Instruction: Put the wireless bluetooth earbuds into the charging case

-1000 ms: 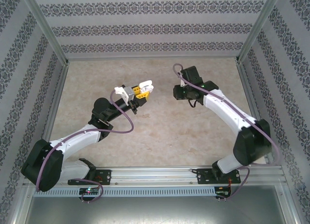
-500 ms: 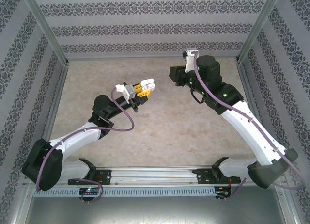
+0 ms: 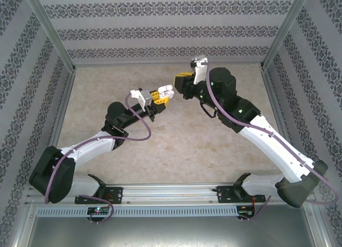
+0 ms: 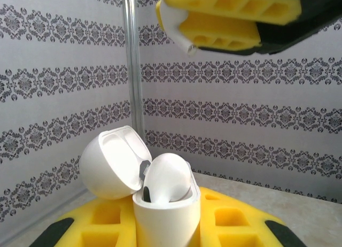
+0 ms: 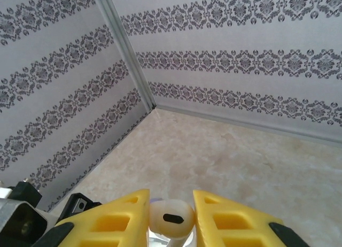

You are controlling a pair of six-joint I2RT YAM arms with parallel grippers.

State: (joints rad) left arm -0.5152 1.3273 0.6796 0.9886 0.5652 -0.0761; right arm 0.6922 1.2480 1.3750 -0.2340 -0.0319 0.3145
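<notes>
1. State: left gripper (image 3: 160, 97) is clenched on the charging case (image 4: 165, 217), low centre of the left wrist view and centre of the top view. The case stands upright with its lid (image 4: 114, 161) swung open to the left.
2. A second earbud (image 4: 168, 177) sits in the case mouth, riding high. Can't tell whether it is fully seated or which well is free.
3. Right gripper (image 5: 170, 198) is pinching the white earbud (image 5: 170, 217), bottom centre of the right wrist view. In the left wrist view the stem pokes out of the yellow fingers (image 4: 224, 36) at the top of the frame, above the case and to the right of it.
4. The two grippers are near each other in the top view but apart, with no contact yet.
5. My read of the step: line up the held bud over the free well, then lower it.
6. Line up first. Bring the stem directly over the case mouth before descending, and approach from the right so it stays away from the lid.
7. Match the stem axis to the well axis. It looks tilted now, so rotate the wrist until the stem points straight down.
8. Keep the left arm rigid. The case is small and could pivot in the foam pads if it is pushed sideways.
9. Descend slowly and let go only once the stem is in the well. Opening too soon would likely drop the bud to the table (image 3: 176, 145).
10. Risk: knocking the seated bud or the lid.
</notes>
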